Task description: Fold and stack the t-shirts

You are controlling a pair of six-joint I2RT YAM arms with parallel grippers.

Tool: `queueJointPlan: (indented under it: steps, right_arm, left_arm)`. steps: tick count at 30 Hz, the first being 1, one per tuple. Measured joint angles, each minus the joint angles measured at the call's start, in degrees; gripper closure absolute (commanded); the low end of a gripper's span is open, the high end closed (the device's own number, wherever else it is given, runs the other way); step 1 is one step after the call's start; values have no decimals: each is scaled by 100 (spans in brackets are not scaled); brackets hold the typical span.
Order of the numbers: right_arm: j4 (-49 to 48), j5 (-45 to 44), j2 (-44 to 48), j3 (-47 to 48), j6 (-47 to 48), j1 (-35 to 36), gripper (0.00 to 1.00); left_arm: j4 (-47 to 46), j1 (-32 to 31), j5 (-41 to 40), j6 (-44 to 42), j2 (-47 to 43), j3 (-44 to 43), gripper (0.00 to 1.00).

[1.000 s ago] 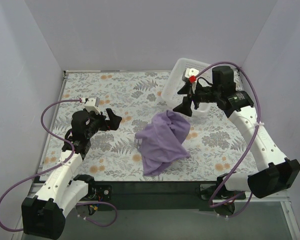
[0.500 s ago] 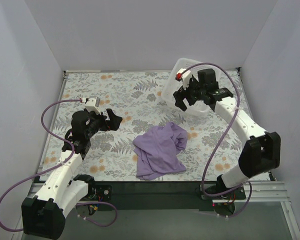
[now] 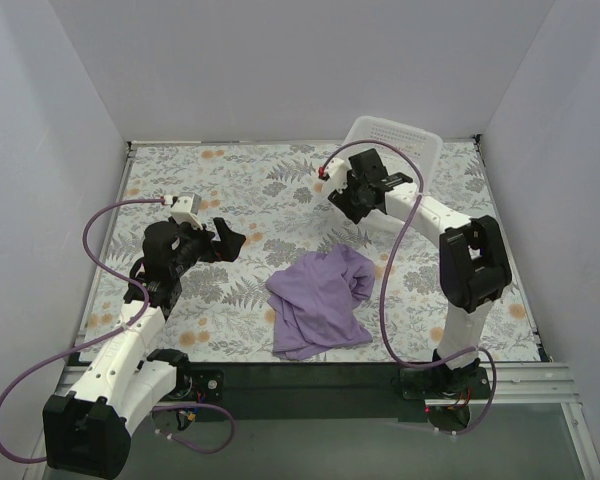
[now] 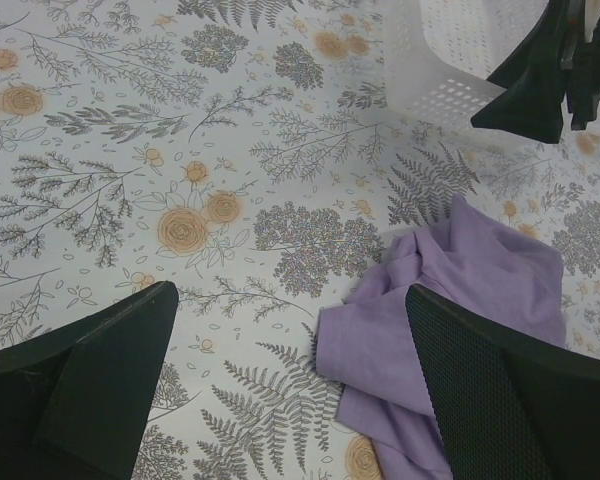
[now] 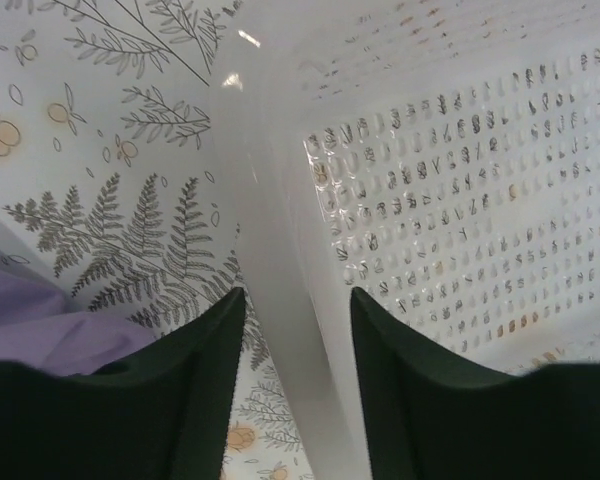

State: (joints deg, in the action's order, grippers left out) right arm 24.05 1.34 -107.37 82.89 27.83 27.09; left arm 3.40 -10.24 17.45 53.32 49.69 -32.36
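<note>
The lavender t-shirt [image 3: 320, 305] lay crumpled in a loose heap on the floral tablecloth [image 3: 230, 180], a little below and right of the overhead view's centre, with nothing gripping it. It sat well apart from both sets of fingers: the left gripper [image 3: 227, 240] hung to its upper left, and the right gripper [image 3: 352, 203] was above it, at the near-left edge of the white lattice basket [image 3: 395, 135] in the upper right.

The left fingers [image 4: 100, 380] were spread wide and held nothing. In the left wrist view the shirt filled the lower right of the frame, reaching the inner edge of the right-hand finger, with bare cloth between the two fingers.

The right fingers [image 5: 210, 390] stood apart on either side of the basket's rim, one outside the wall and one inside. Whether they were pressing on the plastic could not be told.

Only the right wrist view showed that straddle, along with a sliver of purple cloth in its lower left corner. Only the overhead view showed the whole shirt and both arms. The left wrist view caught the basket's corner and the right gripper's dark fingers in its upper right.
</note>
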Motion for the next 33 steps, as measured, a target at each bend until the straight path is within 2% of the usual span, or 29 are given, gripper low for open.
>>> queueJointPlan:
  steps: [1, 4, 10, 12, 13, 15, 16, 19, 22, 25, 27, 28, 31, 33]
  right_arm:
    - [-24, -42, 28, -52, 50, -4, 61]
    - [-105, -160, 212, -354, 179, -46, 71]
    - [-2, -155, 1108, -1239, 494, -431, 71]
    - [74, -127, 1392, -1462, 616, -802, 64]
    - [136, -79, 1556, -1589, 715, -1047, 49]
    - [299, 17, 1816, -1740, 940, -1488, 31]
    - [385, 90, 1926, -1781, 1058, -1703, 18]
    - [721, 363, 2181, -1799, 1497, -2138, 12]
    - [1029, 769, 2382, -1801, 1888, -2181, 11]
    - [1307, 1217, 2455, -1679, 1838, -2140, 14]
    - [1469, 1491, 2267, -1274, 1384, -2124, 13]
    - [1486, 1593, 2135, -1032, 1104, -2124, 2]
    - [1235, 1858, 1537, -157, -61, -2122, 2]
    - [973, 1740, 1132, 262, -973, -2057, 2]
  left_arm:
    - [0, 0, 2, 2, 0, 0, 2]
    - [0, -2, 13, 2, 0, 0, 2]
    - [0, -26, 26, 2, -37, 0, 2]
    - [0, -42, 37, 2, -70, 0, 2]
    - [0, -50, 42, 2, -90, 0, 2]
    - [-2, -63, 55, 2, -118, 0, 2]
    - [-2, -66, 63, 2, -129, 0, 2]
    - [-2, -66, 90, 2, -151, 0, 2]
    - [-2, -76, 105, 2, -160, 0, 2]
    - [-2, -76, 107, 4, -162, 0, 2]
    - [-2, -76, 107, 4, -162, 0, 2]
    - [-4, -76, 107, 2, -162, 0, 2]
    - [-2, -76, 107, 2, -162, 0, 2]
    - [-2, -76, 105, 2, -162, 0, 2]
